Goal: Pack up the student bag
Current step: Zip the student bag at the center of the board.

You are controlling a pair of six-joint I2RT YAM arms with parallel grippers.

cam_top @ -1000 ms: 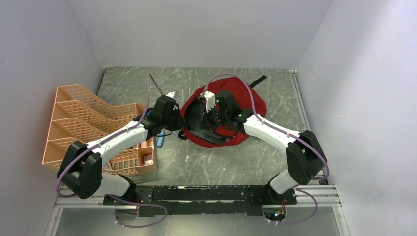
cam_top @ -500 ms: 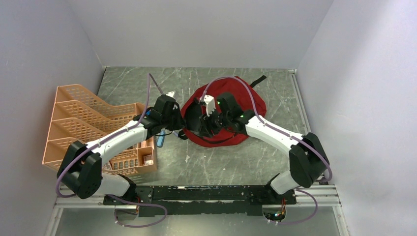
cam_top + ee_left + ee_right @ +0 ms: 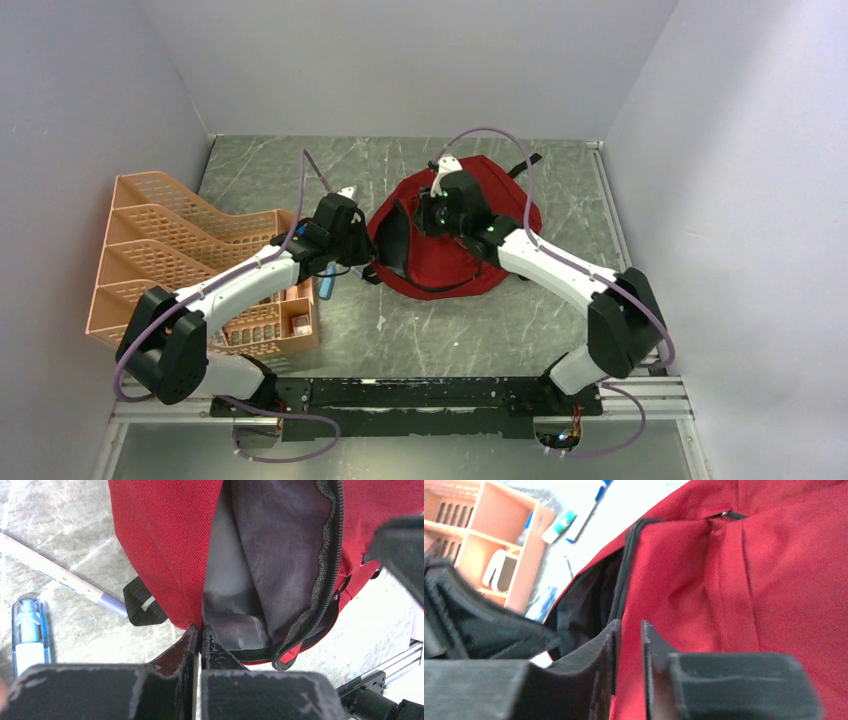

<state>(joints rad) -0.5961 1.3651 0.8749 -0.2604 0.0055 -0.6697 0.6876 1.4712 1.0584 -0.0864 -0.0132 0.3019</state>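
Toward the far edge of the table (image 3: 480, 330), the student bag (image 3: 470, 262) lies unzipped, its rim clamped by the left pincer (image 3: 201, 629), the right pincer (image 3: 629, 627) nearly closed above it with its grip unclear, and the pen (image 3: 55, 572) beside the bag not yet packed.

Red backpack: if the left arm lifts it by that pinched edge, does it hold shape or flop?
Likely floppy: the student bag lies flat, and its opening sags where the left gripper pinches the rim. Probably light: the grey lining looks empty, though not all of it shows. The woven fabric should not slip much.
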